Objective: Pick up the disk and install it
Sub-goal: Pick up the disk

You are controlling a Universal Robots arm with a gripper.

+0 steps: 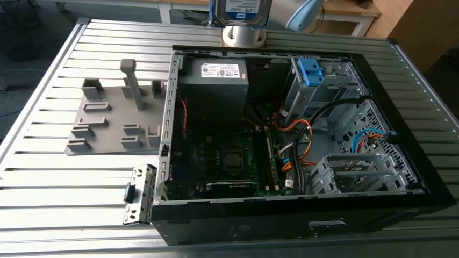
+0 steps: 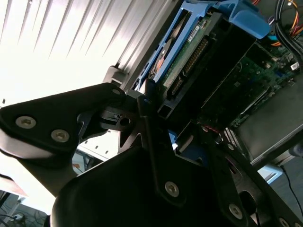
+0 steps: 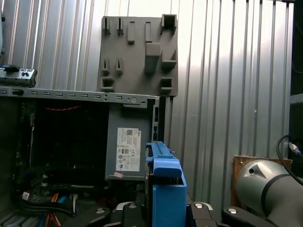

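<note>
Jaws of the gripper (image 2: 158, 111) are clamping the disk (image 2: 189, 52) by its blue caddy. It is hanging at the top centre of the exterior view, above the open computer case (image 1: 237, 231) on the tabletop (image 1: 43, 188). Pick-up is looking done, while installing is not, since the disk is not yet sitting in any bay.
</note>
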